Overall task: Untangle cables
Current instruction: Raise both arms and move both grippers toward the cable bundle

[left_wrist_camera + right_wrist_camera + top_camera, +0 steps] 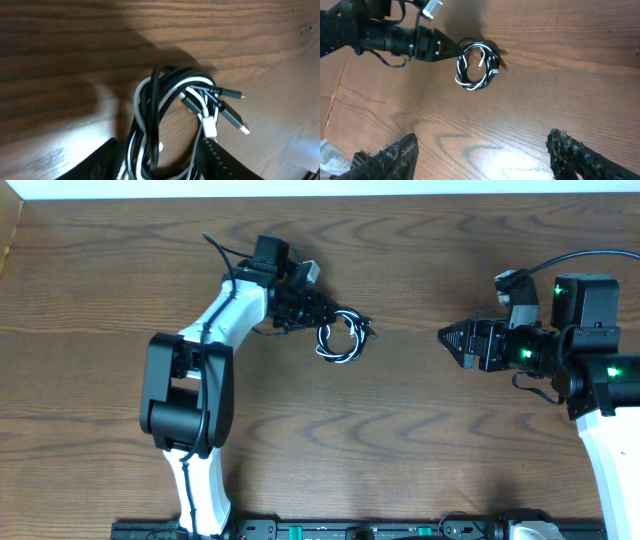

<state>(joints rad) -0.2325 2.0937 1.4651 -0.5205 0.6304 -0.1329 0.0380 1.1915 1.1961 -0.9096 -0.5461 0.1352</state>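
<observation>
Left wrist shows the left gripper [160,150] closing around the coiled cables [150,100], light and floppy; right gripper [482,140] gapes empty. Their plugs [234,117] offer firmer holds.

a wooden table [400,430] bears the tangled black and white cables [340,338].

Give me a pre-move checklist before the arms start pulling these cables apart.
1. Grip: left gripper on the cables: not ok yet, its fingers are still closing.
2. Free hand: right gripper open: ok, jaws wide, holding nothing.
3. Right gripper at the coil: not ok, it is well off to one side.
4. White cable and black cable separated: not ok, wound together in one loop.
5. Plugs free to pull: cannot tell; they stick out sideways but may be threaded through.
</observation>
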